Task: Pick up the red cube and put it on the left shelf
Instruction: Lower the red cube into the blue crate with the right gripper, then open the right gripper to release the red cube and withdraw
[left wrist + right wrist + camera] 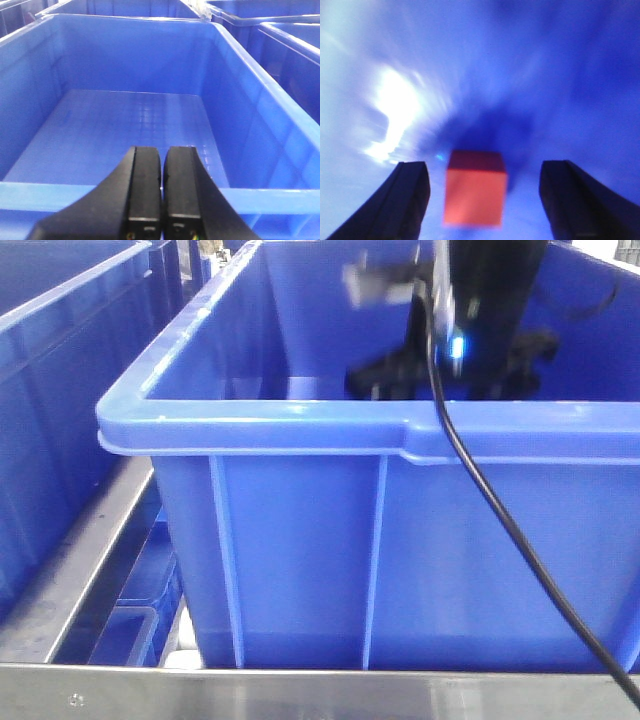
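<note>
— Between the two dark fingers of the right claw, spread wide, the red cube is being seen, untouched, with blue crate floor beneath it; whether it is resting there or falling cannot be told through the blur.

— How is it being judged to handle?

— As light and stiff, with flat, smooth faces; the two faces at 3 and 9 o'clock are being favoured for the pads, squarely, so that slipping is avoided.

— And the left claw?

— It is being held nearly closed and empty, poised over the near rim of a bare blue crate.

— Is room being left for moving?

— Inside the crate, plenty. At 12 o'clock in the front view, the right arm is being seen dipped behind the crate wall, with a black cable draped over the rim; that rim and the steel rail of the left shelf are being judged the edges to clear.
</note>
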Robot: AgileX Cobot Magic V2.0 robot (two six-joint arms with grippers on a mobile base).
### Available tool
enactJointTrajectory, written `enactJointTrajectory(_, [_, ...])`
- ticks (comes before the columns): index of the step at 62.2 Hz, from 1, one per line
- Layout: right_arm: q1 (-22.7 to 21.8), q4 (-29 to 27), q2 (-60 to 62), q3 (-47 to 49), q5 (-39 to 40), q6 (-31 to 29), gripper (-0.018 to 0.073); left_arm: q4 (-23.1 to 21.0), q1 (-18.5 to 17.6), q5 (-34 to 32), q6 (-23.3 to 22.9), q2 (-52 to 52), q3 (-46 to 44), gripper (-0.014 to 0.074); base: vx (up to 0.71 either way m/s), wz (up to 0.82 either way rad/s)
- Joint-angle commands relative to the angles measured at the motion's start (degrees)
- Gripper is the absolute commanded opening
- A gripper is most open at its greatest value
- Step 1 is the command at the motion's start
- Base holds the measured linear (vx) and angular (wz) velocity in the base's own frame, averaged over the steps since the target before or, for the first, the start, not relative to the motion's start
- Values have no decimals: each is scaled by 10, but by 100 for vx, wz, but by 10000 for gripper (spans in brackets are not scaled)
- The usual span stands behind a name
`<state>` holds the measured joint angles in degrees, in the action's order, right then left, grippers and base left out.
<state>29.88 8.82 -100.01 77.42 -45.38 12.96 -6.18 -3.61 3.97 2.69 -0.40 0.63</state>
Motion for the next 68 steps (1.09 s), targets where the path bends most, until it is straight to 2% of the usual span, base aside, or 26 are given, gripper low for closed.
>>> enactJointTrajectory(1, [-2, 13, 73, 10, 38, -5, 571, -3, 0, -44, -4, -9, 14, 102, 0, 0])
enactJointTrajectory(6, [-2, 22, 113, -18, 63, -5, 524, -3, 0, -44, -4, -9, 14, 102, -3, 20])
enactJointTrajectory(9, [-2, 30, 135, -47, 83, -5, 462, -3, 0, -44, -4, -9, 14, 102, 0, 1])
enactJointTrajectory(21, [-2, 40, 249, -184, 185, -5, 127, -3, 0, -44, -4, -9, 14, 102, 0, 0])
enactJointTrajectory(25, [-2, 40, 290, -235, 227, -5, 41, -3, 0, -44, -4, -9, 14, 102, 0, 0])
enactJointTrajectory(32, [-2, 44, 374, -316, 278, -5, 57, -3, 0, -44, -4, -9, 14, 102, 0, 0])
enactJointTrajectory(44, [-2, 81, 517, -422, 314, -5, 57, -3, 0, -44, -4, -9, 14, 102, 0, 0])
enactJointTrajectory(68, [-2, 91, 786, -521, 274, -5, 57, -3, 0, -44, -4, -9, 14, 102, 0, 0])
